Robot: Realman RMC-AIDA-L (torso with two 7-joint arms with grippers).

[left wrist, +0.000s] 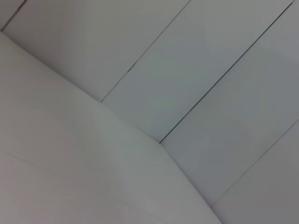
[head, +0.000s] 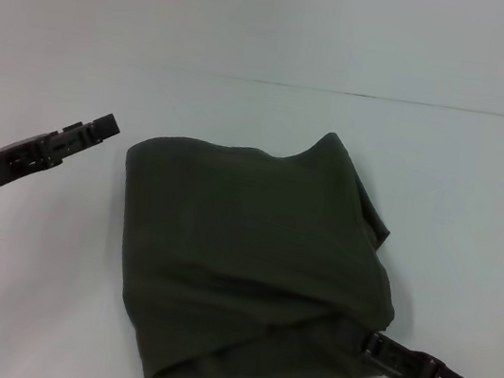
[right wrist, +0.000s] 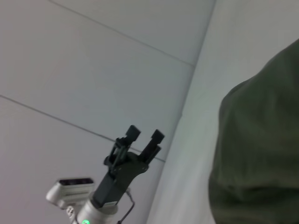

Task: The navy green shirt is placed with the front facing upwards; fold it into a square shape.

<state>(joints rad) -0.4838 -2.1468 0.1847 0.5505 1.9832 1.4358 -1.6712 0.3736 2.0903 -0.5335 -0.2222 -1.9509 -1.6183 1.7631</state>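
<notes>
Two tools are working: my right tool (head: 372, 342) is touching the near right corner of the navy green shirt (head: 249, 265), grip hidden. Folded, it is lying mid-worktop (head: 479, 206). Farther left, my left tool (right wrist: 145, 135) is hovering, fingers apart. Next I judge squaring that loose far corner.

The navy green shirt (head: 254, 266) lies folded into a rough square, plain side up, far-right corner peaked

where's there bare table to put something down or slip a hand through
Bare white table lies behind the folded dark olive-green shirt, and between the shirt and the open left gripper. It is crowded at the shirt's near right corner, where the right gripper meets the cloth.
</notes>
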